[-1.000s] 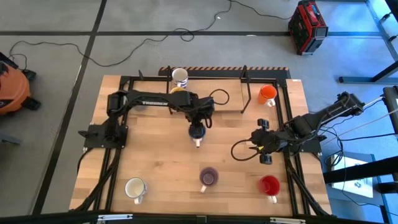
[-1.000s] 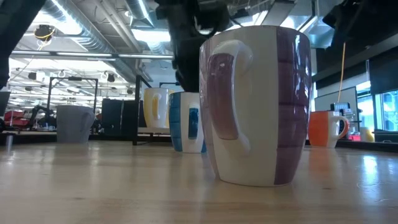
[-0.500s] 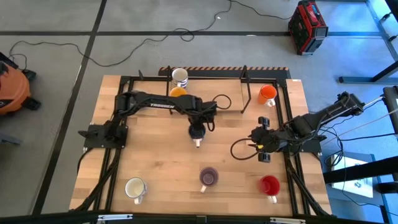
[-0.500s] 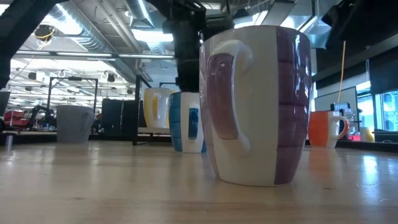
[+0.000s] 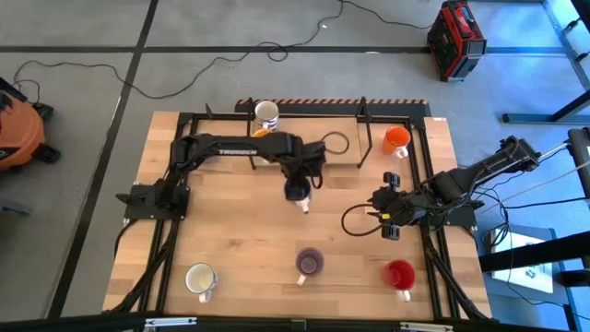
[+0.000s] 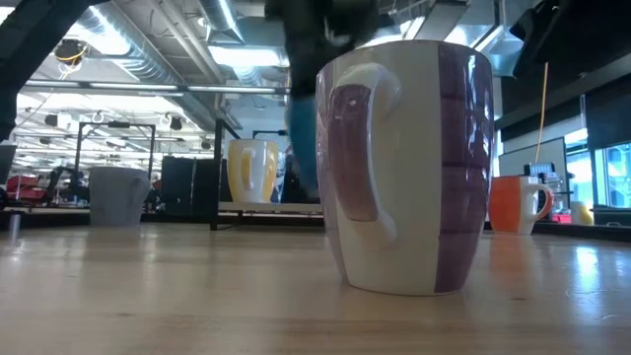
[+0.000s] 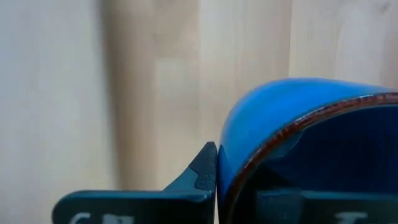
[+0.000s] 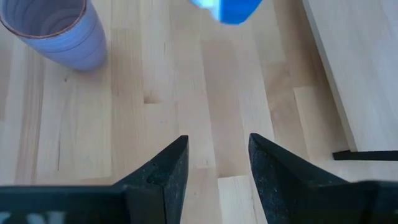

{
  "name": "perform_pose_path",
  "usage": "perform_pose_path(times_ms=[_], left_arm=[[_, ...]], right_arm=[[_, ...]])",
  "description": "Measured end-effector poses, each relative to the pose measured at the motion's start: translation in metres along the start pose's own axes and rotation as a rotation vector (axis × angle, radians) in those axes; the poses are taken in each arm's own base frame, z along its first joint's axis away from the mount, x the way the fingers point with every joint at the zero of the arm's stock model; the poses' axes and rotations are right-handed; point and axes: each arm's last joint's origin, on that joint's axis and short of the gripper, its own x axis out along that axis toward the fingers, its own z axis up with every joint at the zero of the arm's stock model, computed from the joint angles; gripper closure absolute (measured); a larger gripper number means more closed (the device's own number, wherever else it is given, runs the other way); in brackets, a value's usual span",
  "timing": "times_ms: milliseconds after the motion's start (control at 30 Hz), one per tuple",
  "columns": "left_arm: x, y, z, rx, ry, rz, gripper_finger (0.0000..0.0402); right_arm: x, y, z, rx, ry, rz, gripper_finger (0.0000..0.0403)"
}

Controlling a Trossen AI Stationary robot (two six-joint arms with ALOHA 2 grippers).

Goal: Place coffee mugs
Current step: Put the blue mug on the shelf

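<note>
A blue mug (image 7: pixel 280 112) hangs above the middle of the wooden table (image 5: pixel 230 221), with my left gripper (image 5: pixel 297 189) shut on it. It shows as a blue blur (image 6: pixel 304 148) in the low view and at the edge of the right wrist view (image 8: pixel 227 9). My right gripper (image 8: pixel 217 168) hovers open over bare wood near the table's right side (image 5: pixel 387 217), with nothing between its fingers. A purple-striped mug (image 5: pixel 309 263), a red mug (image 5: pixel 399 274) and a white mug (image 5: pixel 200 278) stand on their bases along the near edge. My left gripper holds the blue mug by its rim (image 7: pixel 249 155). One finger (image 7: pixel 200 174) lies against the outside of the wall; the other is hidden by the mug. The fingers come from above, pointing steeply down. The mug hangs upright below them, clear of the table.
An orange mug (image 5: pixel 396 139) stands at the far right and a white-and-blue mug (image 5: pixel 266 113) at the far edge, with an orange-yellow one (image 5: pixel 263 135) just in front of it. A lavender mug (image 8: pixel 53 28) shows in the right wrist view. Black frame rails (image 5: pixel 364 138) border the table.
My left gripper has taken hold of the blue mug, which stood on the table, and raised it clear of the wood, shifting slightly toward the far right. The right arm has kept still.
</note>
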Motion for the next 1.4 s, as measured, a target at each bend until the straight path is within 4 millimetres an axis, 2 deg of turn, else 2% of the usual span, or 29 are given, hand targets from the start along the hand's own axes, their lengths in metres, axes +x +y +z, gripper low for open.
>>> perform_pose_path(times_ms=[167, 300, 400, 533, 700, 867, 1000, 1200, 1400], left_arm=[[-0.052, 0.012, 0.016, 0.026, -0.102, 0.042, 0.0389], [-0.085, 0.033, 0.016, 0.017, -0.134, 0.116, 0.0389], [-0.101, 0.056, 0.014, 0.028, -0.164, 0.208, 0.0389], [-0.107, 0.090, 0.005, 0.000, -0.161, 0.250, 0.0389], [-0.102, 0.127, -0.004, -0.019, -0.153, 0.295, 0.0389], [-0.079, 0.155, -0.007, -0.040, -0.115, 0.298, 0.0389], [-0.060, 0.168, -0.009, -0.038, -0.071, 0.289, 0.0389], [-0.034, 0.183, -0.009, 0.055, -0.009, 0.335, 0.0387], [-0.019, 0.196, -0.013, 0.111, 0.033, 0.325, 0.0387]], right_arm=[[0.000, 0.000, 0.000, 0.013, 0.000, 0.000, 0.0249], [0.000, 0.000, 0.000, 0.023, 0.000, -0.001, 0.0249], [0.000, 0.000, 0.000, 0.025, 0.000, -0.001, 0.0249], [0.000, 0.000, 0.000, 0.032, -0.003, -0.009, 0.0249], [0.001, -0.001, 0.000, 0.059, -0.022, -0.047, 0.0249], [0.010, -0.002, -0.009, 0.093, 0.010, -0.072, 0.0249], [0.017, -0.003, -0.016, 0.128, 0.036, -0.087, 0.0249], [0.021, -0.003, -0.020, 0.156, 0.042, -0.094, 0.0249], [0.023, -0.001, -0.019, 0.184, 0.014, -0.078, 0.0249]])
